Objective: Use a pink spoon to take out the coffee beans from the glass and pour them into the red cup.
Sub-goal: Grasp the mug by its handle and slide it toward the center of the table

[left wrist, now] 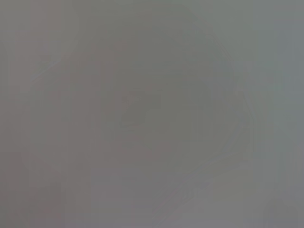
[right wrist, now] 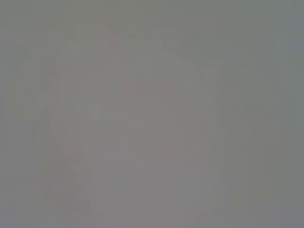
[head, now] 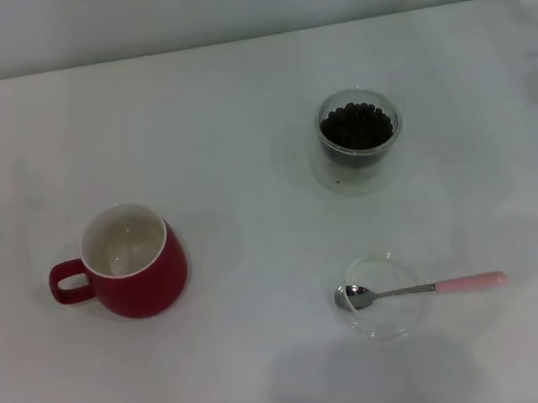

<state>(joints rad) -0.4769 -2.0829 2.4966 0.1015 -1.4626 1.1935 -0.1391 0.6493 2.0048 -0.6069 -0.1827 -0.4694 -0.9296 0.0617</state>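
Note:
In the head view the red cup [head: 130, 264] stands upright at the left of the table, its handle pointing left, its white inside showing nothing in it. The glass [head: 360, 139] stands at the back right with the coffee beans [head: 358, 126] heaped in it. The pink spoon [head: 425, 289] lies at the front right, its metal bowl resting in a flat clear glass dish [head: 383, 297] and its pink handle pointing right. Neither gripper shows in any view. Both wrist views show only a plain grey blur.
The white table [head: 243, 146] reaches back to a pale wall along the top edge of the head view. A soft shadow lies on the table at the front, below the dish.

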